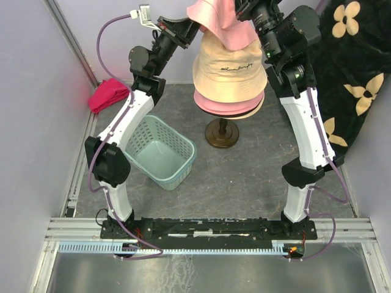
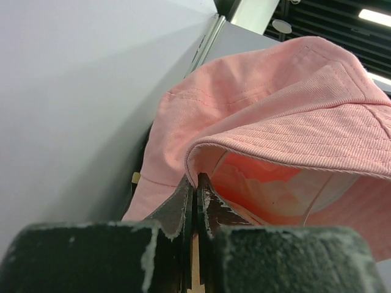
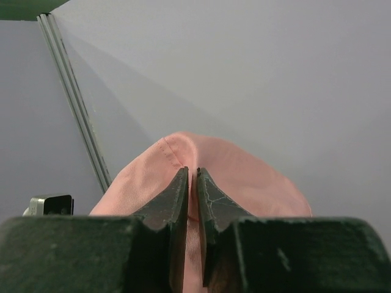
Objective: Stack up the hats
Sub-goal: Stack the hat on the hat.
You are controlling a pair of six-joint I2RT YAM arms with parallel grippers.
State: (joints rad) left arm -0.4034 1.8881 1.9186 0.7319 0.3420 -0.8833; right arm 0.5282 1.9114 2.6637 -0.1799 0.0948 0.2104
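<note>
**Pink hat held high over the stack**

Both arms are up at the desk's far edge, sharing the raised pink hat [image 1: 215,24]; left gripper [image 2: 196,182] pinched tight on its brim, right gripper [image 3: 191,177] clamped on the fabric opposite, jaws all but meeting; below it, the beige hat [image 1: 229,70] sits over a second pink hat [image 1: 225,108], on a dark stand [image 1: 222,135] near the desk's middle; teal basket [image 1: 183,166] just left of the stand, beside the left arm; magenta cloth bundle [image 1: 109,94] at the far-left corner; black flowered cloth [image 1: 351,67] draped along the right edge.
</note>
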